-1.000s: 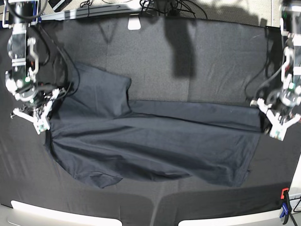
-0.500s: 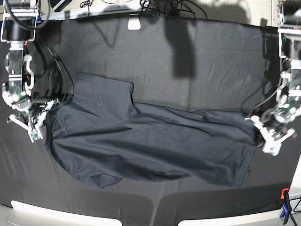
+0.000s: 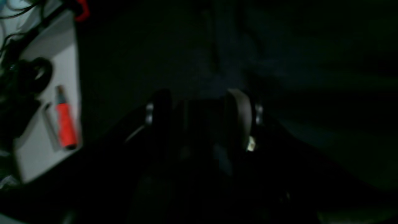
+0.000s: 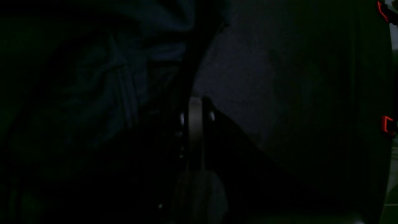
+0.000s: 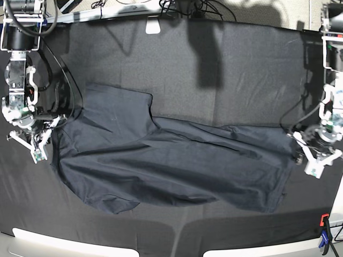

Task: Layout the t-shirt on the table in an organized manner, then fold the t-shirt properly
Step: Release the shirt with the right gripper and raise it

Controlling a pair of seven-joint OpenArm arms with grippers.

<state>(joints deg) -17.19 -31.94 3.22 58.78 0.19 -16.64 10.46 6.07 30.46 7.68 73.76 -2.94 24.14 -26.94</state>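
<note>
So right now the t-shirt [image 5: 171,166] is lying spread across the middle of the table [image 5: 241,64], stretched out sideways between my two arms, with one sleeve flap sticking up toward the far side and a little folded-over corner at the near edge. It's still pretty wrinkly, lots of long creases running across it. My left gripper [image 5: 316,159] is at the shirt's end on the right side of the base view, down low by the edge of the fabric, and from my left wrist cam I can see the fingers [image 3: 238,115] standing apart with a gap between them and nothing pinched in there, so that one's let go. My right gripper [image 5: 38,145] is at the other end, right at the shirt's edge, and in my right wrist cam the pads [image 4: 195,121] look pressed flat together. Both wrist views are super dark, so I honestly can't tell if there's any cloth caught between them. There's a red-orange clamp [image 5: 323,220] at the near corner of the table on my left arm's side.
</note>
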